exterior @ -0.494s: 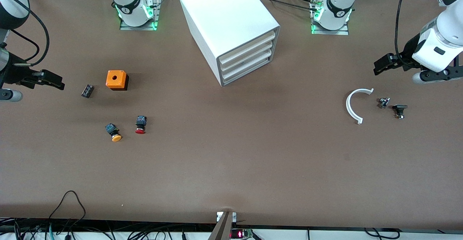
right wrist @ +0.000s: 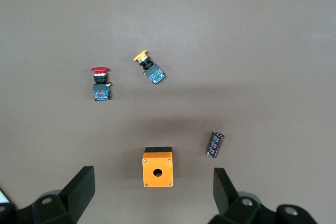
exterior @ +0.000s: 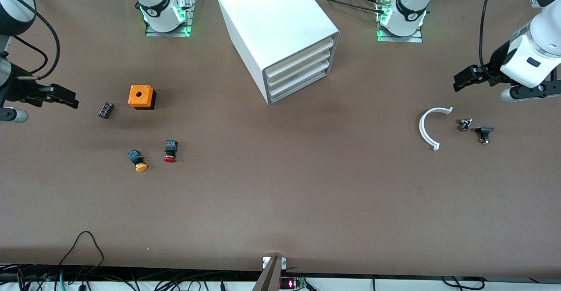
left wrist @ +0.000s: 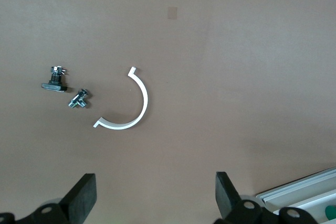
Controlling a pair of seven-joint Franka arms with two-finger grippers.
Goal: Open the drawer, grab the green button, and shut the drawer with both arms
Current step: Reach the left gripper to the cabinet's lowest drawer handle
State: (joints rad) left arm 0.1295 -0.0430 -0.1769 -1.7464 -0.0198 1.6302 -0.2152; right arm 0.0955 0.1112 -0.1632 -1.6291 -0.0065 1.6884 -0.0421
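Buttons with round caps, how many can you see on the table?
2. The red-capped button and the orange-capped button lie side by side toward the right arm's end. A green one may hide in a shut drawer.

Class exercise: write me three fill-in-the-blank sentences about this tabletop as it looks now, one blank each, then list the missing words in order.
1. All the drawers of the white cabinet are ____.
2. The box with a round hole in its top is coloured ____.
3. Beside the orange-capped button lies a button with a ____ cap.
4. The left hand and the right hand both have their fingers ____.

Missing words: shut; orange; red; open
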